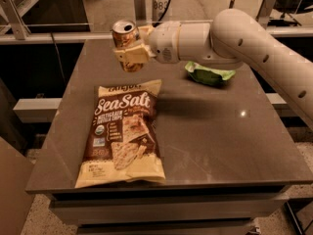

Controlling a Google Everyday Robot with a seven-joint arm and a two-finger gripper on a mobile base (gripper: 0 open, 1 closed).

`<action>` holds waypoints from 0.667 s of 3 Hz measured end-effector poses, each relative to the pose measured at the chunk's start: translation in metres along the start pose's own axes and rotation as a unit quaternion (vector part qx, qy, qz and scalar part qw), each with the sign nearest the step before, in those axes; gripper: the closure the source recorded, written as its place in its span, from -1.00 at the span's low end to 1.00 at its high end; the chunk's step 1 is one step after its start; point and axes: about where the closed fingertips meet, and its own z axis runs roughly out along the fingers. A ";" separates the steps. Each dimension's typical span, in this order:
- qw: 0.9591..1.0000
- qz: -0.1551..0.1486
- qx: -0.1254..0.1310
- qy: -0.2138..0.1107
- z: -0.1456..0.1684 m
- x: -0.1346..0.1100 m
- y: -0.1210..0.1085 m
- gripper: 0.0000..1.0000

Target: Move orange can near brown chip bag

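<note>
The orange can point(124, 35) is held in the air above the far left part of the table, tilted, its silver top showing. My gripper point(131, 53) is shut on it, cream fingers point(133, 57) clamped round its body, the white arm reaching in from the right. The brown chip bag point(122, 132) lies flat on the table's left half, dark centre with "Sea Salt" lettering and cream-yellow ends. The can hangs just beyond the bag's far end, above the table surface.
A smaller green bag point(209, 73) lies at the back right of the grey table point(220, 131). Metal rails and a ledge run behind the table. The floor drops away at the table's left and front edges.
</note>
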 end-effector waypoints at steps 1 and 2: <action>1.000 -0.006 0.006 0.021 -0.006 0.008 0.001 1.00; 0.998 -0.024 0.017 0.047 -0.014 0.019 -0.006 1.00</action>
